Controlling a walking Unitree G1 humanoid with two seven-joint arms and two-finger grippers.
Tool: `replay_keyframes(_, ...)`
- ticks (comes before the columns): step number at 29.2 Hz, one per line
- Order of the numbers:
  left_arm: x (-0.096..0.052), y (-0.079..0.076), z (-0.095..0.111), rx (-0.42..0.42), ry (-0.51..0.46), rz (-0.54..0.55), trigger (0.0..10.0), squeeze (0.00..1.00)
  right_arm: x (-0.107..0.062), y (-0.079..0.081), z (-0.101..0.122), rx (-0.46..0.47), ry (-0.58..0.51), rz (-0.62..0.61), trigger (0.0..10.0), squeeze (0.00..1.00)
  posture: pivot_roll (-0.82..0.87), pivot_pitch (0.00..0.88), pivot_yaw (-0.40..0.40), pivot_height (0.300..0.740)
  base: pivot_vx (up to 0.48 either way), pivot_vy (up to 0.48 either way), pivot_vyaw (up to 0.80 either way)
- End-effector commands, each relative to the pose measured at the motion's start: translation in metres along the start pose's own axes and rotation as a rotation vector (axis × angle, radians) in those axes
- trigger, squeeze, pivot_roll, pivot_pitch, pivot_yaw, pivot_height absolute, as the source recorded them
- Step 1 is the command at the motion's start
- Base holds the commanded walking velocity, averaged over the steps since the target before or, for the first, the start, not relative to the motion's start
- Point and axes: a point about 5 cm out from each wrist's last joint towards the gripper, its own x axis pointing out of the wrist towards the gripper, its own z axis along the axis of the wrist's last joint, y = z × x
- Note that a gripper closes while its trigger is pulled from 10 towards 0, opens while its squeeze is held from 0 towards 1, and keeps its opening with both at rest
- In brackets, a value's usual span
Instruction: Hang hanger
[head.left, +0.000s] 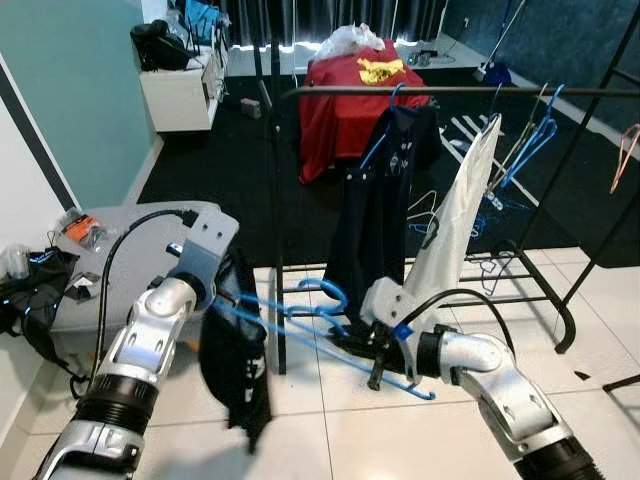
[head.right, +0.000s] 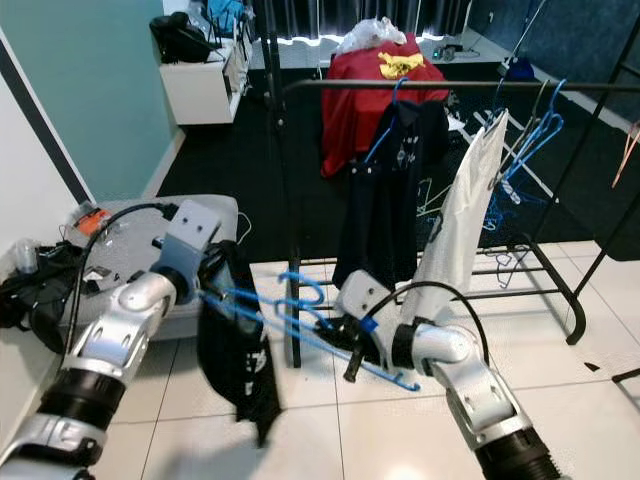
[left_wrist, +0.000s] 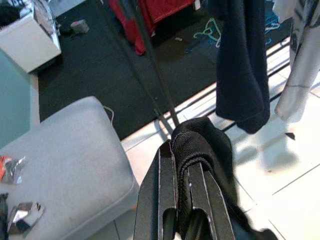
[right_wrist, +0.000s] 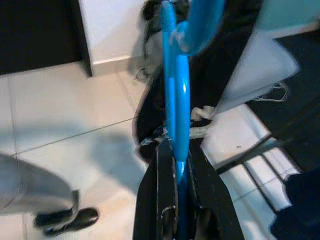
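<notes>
**Left eye view: garment half on the hanger, rail not yet reached**

The blue hanger (head.left: 320, 330) lies tilted and low, well below the clothes rail (head.left: 440, 91) and in front of the rack's foot. The right gripper (right_wrist: 176, 165) is clamped on one shoulder of it, short of the end — the wrist picture shows the blue bar pinched between the black fingers. The left gripper (left_wrist: 182, 165) is closed on a bunched fold of the dark garment (head.left: 235, 365), which droops from the hanger's other end toward the tiled floor.

By my reading, the dressing step is only partly done: the cloth hangs from one side, not spread across both shoulders. Seating the garment, lifting the hanger and hooking it over the rail — beside the navy garment (head.left: 380, 200) and white garment (head.left: 460, 215) already hung there — all remain.
</notes>
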Motion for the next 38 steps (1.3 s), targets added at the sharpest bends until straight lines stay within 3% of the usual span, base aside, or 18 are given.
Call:
replay_keyframes(1,0.002,0.003,0.006,0.032,-0.023,-0.013,10.0,0.0,0.004,0.001,0.005,-0.04,0.031,0.011,10.0,0.0,-0.01,0.009,0.006,0.74,0.0,0.0,0.0)
replay_keyframes(5,0.002,0.002,0.007,0.037,-0.025,-0.024,10.0,0.0,0.005,-0.002,0.006,-0.066,0.045,-0.009,10.0,0.0,-0.01,0.006,0.008,0.74,0.0,0.0,0.0)
replay_keyframes(8,0.002,0.001,0.007,0.039,-0.039,-0.042,10.0,0.0,0.007,-0.007,0.004,-0.136,0.095,-0.047,10.0,0.0,-0.02,0.0,0.008,0.74,0.0,0.0,0.0)
replay_keyframes(15,0.002,0.001,0.006,0.047,-0.034,-0.045,10.0,0.0,0.008,-0.01,0.005,-0.164,0.11,-0.092,10.0,0.0,-0.02,0.0,0.008,0.74,0.0,0.0,0.0)
replay_keyframes(18,0.003,0.004,0.002,0.066,-0.002,-0.031,10.0,0.0,0.009,-0.011,0.007,-0.141,0.087,-0.13,10.0,0.0,-0.01,0.0,0.017,0.74,0.0,0.0,0.0)
replay_keyframes(20,0.002,0.02,-0.013,0.107,0.122,0.026,10.0,0.0,0.004,-0.008,0.013,0.001,-0.009,-0.123,10.0,0.0,0.01,0.0,0.037,0.74,0.0,0.0,0.0)
replay_keyframes(21,0.002,0.02,-0.013,0.107,0.122,0.026,10.0,0.0,0.004,-0.008,0.013,0.001,-0.009,-0.123,10.0,0.0,0.01,0.0,0.037,0.74,0.0,0.0,0.0)
replay_keyframes(23,-0.004,0.031,-0.025,0.126,0.239,0.039,10.0,0.0,-0.008,-0.002,0.016,0.109,-0.089,-0.05,10.0,0.0,0.02,0.001,0.032,0.74,0.0,0.0,0.0)
replay_keyframes(27,-0.009,0.034,-0.03,0.13,0.287,0.03,10.0,0.0,-0.016,-0.001,0.017,0.137,-0.119,-0.015,10.0,0.0,0.02,0.006,0.029,0.74,0.0,0.0,0.0)
replay_keyframes(28,-0.014,0.036,-0.034,0.131,0.332,0.018,10.0,0.0,-0.026,0.002,0.017,0.174,-0.145,0.051,10.0,0.0,0.03,0.023,0.017,0.74,0.0,0.0,0.0)
replay_keyframes(30,-0.014,0.036,-0.034,0.131,0.332,0.018,10.0,0.0,-0.026,0.002,0.017,0.174,-0.145,0.051,10.0,0.0,0.03,0.023,0.017,0.74,0.0,0.0,0.0)
replay_keyframes(32,-0.024,0.045,-0.039,0.156,0.4,0.02,10.0,0.0,-0.044,0.004,0.014,0.214,-0.157,0.166,10.0,0.0,0.03,0.035,-0.001,0.74,0.0,0.0,0.0)
replay_keyframes(36,-0.033,0.053,-0.038,0.167,0.402,0.007,10.0,0.0,-0.056,-0.004,0.01,0.22,-0.161,0.19,10.0,0.0,0.02,0.041,-0.012,0.74,0.0,0.0,0.0)
replay_keyframes(38,-0.037,0.054,-0.029,0.152,0.367,-0.052,10.0,0.0,-0.058,-0.012,0.007,0.216,-0.143,0.203,10.0,0.0,0.02,0.051,-0.017,0.74,0.0,0.0,0.0)
